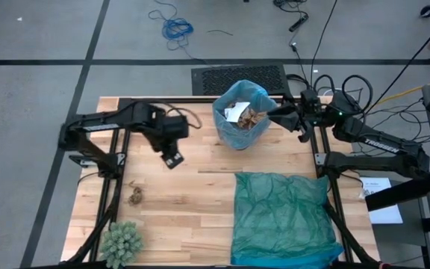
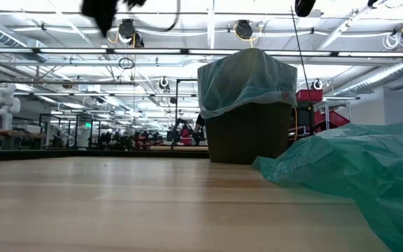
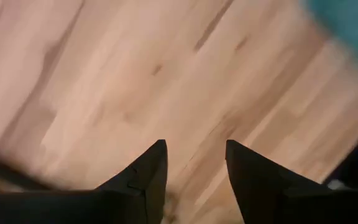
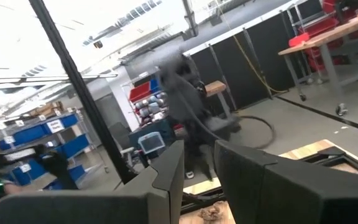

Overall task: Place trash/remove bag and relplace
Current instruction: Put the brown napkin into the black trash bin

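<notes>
A dark bin (image 2: 247, 136) lined with the light blue bag (image 1: 230, 101) stands at the table's far middle. Its rim is folded over the bin's top (image 2: 247, 80). Brown and white trash (image 1: 248, 117) lies inside. One brown wad (image 1: 135, 196) lies on the table at the near left. My left gripper (image 1: 172, 158) hangs open above bare wood (image 3: 135, 81), left of the bin, pointing down with nothing between its fingers (image 3: 194, 152). My right gripper (image 1: 275, 112) stands at the bin's right rim, roughly level, with a narrow empty gap between its fingers (image 4: 199, 155).
A darker teal-green plastic bag (image 1: 282, 217) lies spread over the table's near right and bulks low at the right in the low view (image 2: 355, 164). A green spiky ball (image 1: 122, 240) sits at the near left corner. Bare wood lies between the wad and the teal bag.
</notes>
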`<state>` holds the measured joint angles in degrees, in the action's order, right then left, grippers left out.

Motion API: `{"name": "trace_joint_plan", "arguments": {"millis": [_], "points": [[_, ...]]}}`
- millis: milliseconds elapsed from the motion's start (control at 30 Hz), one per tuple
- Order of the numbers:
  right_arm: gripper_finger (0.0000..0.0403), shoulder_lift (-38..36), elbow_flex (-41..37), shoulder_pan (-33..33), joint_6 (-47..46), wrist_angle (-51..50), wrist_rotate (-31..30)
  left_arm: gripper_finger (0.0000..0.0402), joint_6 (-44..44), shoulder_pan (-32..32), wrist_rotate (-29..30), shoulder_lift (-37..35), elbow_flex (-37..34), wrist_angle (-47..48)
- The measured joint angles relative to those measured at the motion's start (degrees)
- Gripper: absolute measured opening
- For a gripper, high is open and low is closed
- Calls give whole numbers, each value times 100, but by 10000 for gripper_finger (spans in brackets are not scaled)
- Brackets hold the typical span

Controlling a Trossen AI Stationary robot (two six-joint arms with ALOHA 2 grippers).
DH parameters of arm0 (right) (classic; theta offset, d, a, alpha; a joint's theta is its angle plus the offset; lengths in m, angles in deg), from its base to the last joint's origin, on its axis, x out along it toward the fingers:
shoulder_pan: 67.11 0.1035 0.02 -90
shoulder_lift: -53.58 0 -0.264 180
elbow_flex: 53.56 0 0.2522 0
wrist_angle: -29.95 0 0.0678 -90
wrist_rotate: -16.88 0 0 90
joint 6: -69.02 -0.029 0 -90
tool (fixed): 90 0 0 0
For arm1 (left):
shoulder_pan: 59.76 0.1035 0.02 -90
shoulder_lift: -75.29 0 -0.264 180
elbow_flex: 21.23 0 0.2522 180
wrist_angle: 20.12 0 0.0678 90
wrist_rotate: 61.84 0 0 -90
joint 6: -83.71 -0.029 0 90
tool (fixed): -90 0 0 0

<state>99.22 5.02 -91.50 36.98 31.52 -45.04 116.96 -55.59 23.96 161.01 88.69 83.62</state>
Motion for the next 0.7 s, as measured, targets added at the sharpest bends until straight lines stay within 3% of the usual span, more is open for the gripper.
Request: {"name": "trace_joint_plan", "arguments": {"millis": [133, 233, 367, 533, 700], "points": [[84, -8, 0, 0, -28, 35, 74, 116, 613, 101, -147, -781, -1173, -18], [84, -8, -1, 0, -2, 35, 72, 92, 942, 105, -354, -1141, -1681, -649], [84, 4, 0, 0, 75, 30, 69, 81, 858, 20, -381, -1201, -2095, -1252], [84, 19, 0, 0, 90, 33, 61, 80, 871, 20, -659, -1041, -2858, -1217], [84, 19, -1, 0, -11, 74, 61, 80, 1975, -40, -1464, -1025, -3658, -1097]]}}
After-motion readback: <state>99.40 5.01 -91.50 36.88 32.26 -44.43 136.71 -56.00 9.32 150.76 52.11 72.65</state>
